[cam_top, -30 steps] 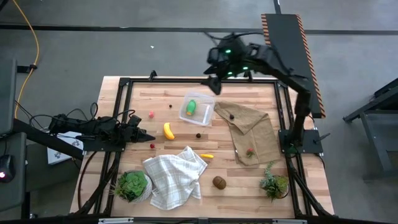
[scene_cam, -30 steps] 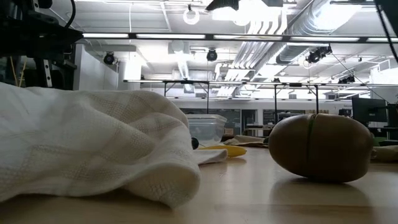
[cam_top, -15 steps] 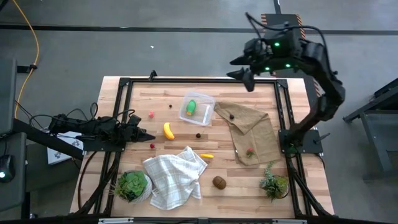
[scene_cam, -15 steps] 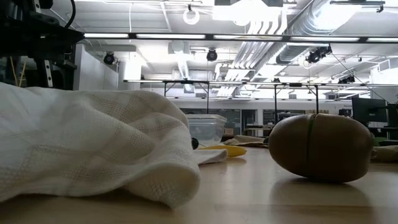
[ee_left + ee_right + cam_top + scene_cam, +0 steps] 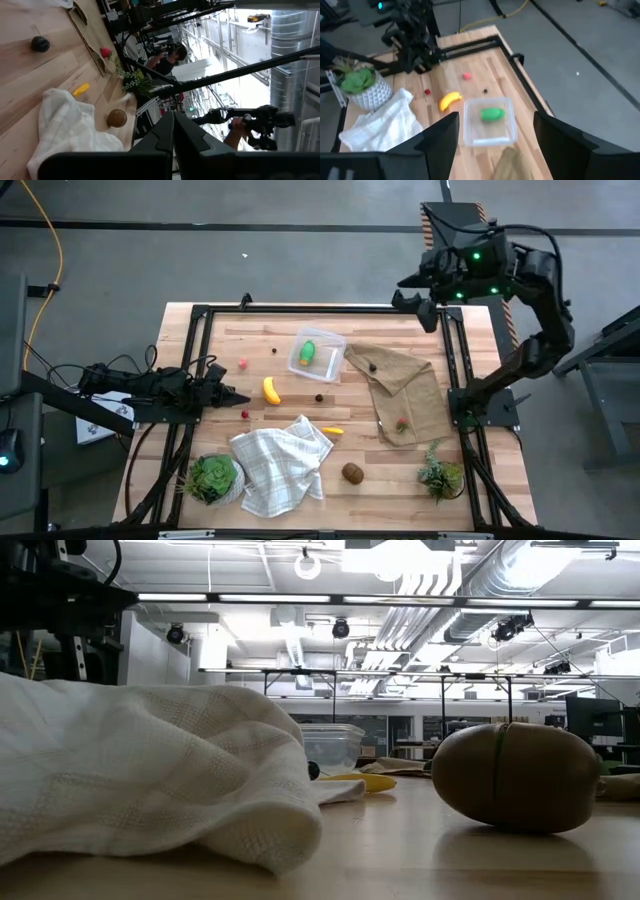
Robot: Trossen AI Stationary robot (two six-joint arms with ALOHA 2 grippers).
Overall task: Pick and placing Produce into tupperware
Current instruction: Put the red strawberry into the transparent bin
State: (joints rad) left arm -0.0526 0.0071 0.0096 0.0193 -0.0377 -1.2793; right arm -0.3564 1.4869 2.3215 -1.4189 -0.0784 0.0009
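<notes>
The tupperware (image 5: 317,354) sits toward the table's far side with a green piece (image 5: 307,352) inside; the banana (image 5: 271,390) lies near it. The right gripper (image 5: 418,305), fingers spread and empty, hangs above the far right corner, seemingly between picks; next it should reach another fruit. The left gripper (image 5: 232,397) waits, fingers pressed together.

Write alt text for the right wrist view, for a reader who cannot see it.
A clear tupperware holding a green piece sits on a wooden table, seen between the right gripper's open dark fingers. Beside it lie a yellow banana, small red berries and a white cloth; farther off stand a potted plant and the left arm.
</notes>
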